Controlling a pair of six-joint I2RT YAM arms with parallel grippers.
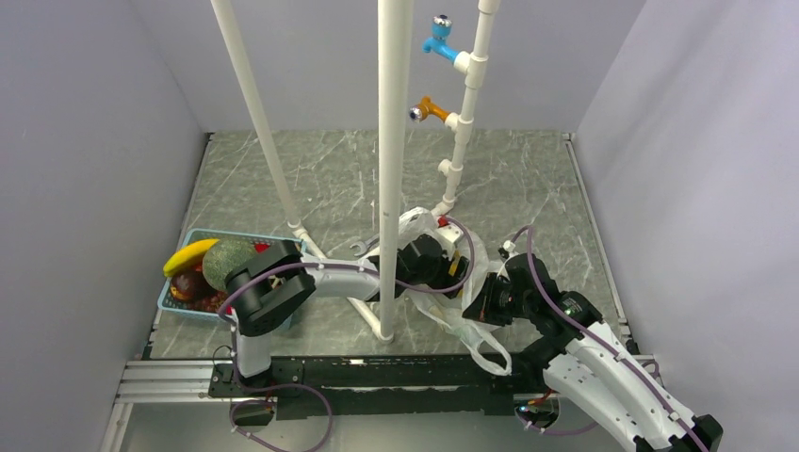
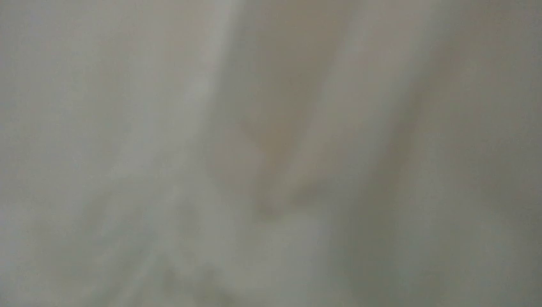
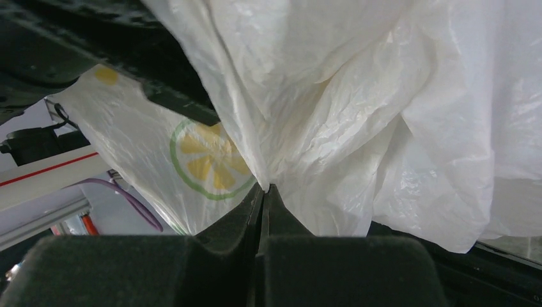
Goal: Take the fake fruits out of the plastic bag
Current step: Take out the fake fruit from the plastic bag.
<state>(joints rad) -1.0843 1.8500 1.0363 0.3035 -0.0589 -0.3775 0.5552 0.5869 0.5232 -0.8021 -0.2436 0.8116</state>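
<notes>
The white plastic bag (image 1: 468, 326) lies crumpled at the table's middle, just right of the upright pipe. My left gripper (image 1: 450, 256) is pushed into its mouth, and the fingers are hidden by the film. The left wrist view shows only blurred white plastic (image 2: 268, 153). My right gripper (image 3: 266, 188) is shut on a gathered fold of the bag (image 3: 358, 96), near a printed lemon slice (image 3: 208, 157); in the top view this gripper (image 1: 485, 303) is at the bag's right side. A yellow banana (image 1: 190, 255), a green melon (image 1: 229, 261) and a dark fruit (image 1: 186, 284) lie in the basket. No fruit shows inside the bag.
The light-blue lattice basket (image 1: 170, 303) sits at the left, beside my left arm's base. A white pipe frame (image 1: 394, 141) rises from the table's middle, with a blue tap (image 1: 438, 38) and an orange tap (image 1: 429, 110) on its right post. Grey walls close in three sides.
</notes>
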